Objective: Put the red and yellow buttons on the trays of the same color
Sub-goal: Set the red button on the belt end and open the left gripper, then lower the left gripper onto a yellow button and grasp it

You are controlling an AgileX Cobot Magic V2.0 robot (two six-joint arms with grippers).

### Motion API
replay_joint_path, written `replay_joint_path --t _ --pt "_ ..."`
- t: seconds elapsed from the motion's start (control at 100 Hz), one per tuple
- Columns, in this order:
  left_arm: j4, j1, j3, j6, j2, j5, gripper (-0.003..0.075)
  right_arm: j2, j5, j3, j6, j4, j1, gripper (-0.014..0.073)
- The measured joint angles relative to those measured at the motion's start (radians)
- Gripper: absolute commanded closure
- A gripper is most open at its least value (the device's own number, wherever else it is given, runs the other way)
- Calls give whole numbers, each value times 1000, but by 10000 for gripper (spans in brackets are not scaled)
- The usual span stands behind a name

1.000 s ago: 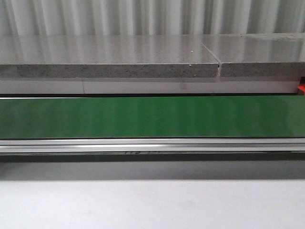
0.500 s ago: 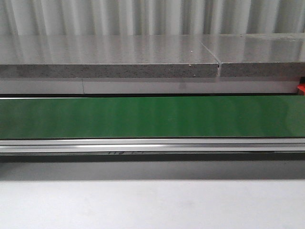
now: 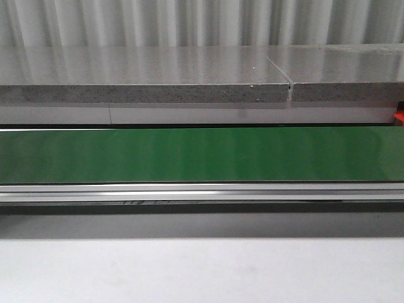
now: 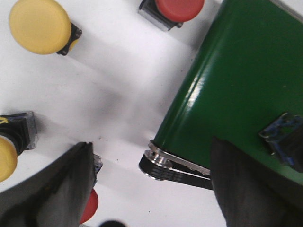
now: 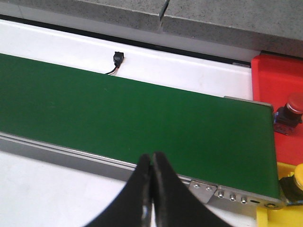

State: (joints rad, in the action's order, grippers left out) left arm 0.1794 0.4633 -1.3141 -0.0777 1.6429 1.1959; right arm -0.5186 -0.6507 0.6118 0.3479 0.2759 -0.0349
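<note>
Left tool (image 4: pixel 151 189) fingers apart above white bench (image 4: pixel 118 90) beside green conveyor belt (image 4: pixel 236 80), right tool (image 5: pixel 151 189) fingers together over belt's near edge, red button (image 5: pixel 289 113) on red tray (image 5: pixel 274 80)

The left tool (image 4: pixel 151 189) has its two dark fingers (image 4: pixel 52 189) spread wide over a white surface (image 4: pixel 118 85). Between them lies the roller end of a green conveyor belt (image 4: pixel 236 80). On the surface sit a round yellow push button (image 4: pixel 40 26), a red push button (image 4: pixel 180 7), another yellow one (image 4: pixel 7 158) and a partly hidden red one (image 4: pixel 90 205). A small blue-black part (image 4: pixel 284 139) rests on the belt.
</note>
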Motion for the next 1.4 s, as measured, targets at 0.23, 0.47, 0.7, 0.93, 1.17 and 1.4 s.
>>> replay_joint_path --t 0.23,0.47,0.7,0.93,1.17,1.4 --pt "-43 0 0 14 84 -3 218 0 0 0 0 0 0 662" --pt "-124 7 0 78 109 -97 218 0 0 0 0 0 0 662" --pt "-139 36 0 107 124 -151 218 0 0 0 0 2 0 662" --pt "-133 74 0 110 167 -202 218 0 0 0 0 2 0 662" --pt "-119 75 0 110 197 -308 218 0 0 0 0 2 0 662" --pt "-86 75 0 111 214 -398 220 0 0 0 0 2 0 662"
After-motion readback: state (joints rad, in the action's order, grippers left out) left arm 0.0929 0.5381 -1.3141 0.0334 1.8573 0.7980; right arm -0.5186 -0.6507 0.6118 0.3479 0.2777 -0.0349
